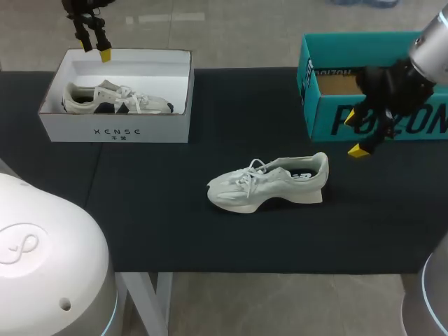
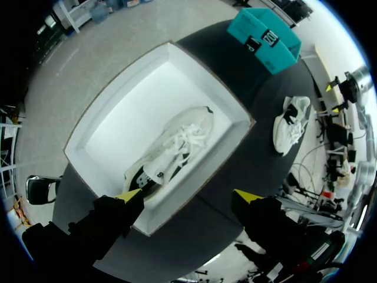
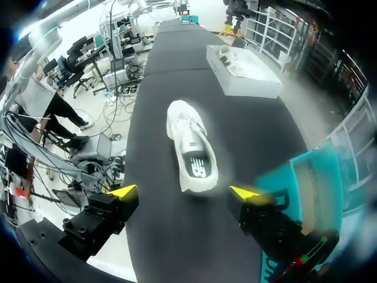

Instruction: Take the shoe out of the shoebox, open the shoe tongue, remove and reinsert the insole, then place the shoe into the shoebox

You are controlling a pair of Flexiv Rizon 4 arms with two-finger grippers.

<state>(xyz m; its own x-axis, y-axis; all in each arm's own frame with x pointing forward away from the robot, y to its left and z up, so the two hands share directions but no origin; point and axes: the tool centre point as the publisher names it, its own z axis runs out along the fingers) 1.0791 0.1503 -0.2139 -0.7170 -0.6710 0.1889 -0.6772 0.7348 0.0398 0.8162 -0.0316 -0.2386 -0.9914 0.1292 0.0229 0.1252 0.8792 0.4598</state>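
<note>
While wide apart, left tool (image 2: 187,194), right tool (image 3: 184,191); pale laced shoe (image 1: 269,185) on matte table (image 1: 175,231).

Shoe (image 1: 269,183) apart on open table (image 1: 175,217); teal box (image 1: 378,119) nearest, behind-right.

Item 1: shoe (image 1: 269,183), a pale off-white sneaker, laced, with a thick sole. It stands upright on its sole at the middle of the counter (image 1: 175,210), toe to the left and heel to the right. A dark printed insole shows in the opening. It is well apart from both boxes.

Item 2: teal shoebox (image 1: 329,115), at the far right. It is open with no lid on, showing a brown cardboard inside and dark lettering on its near wall.

Item 3: white shoebox (image 1: 115,129), at the far left, also open. It holds a second sneaker (image 1: 115,99), white with dark panels, lying along the near wall with its toe to the right.
</note>
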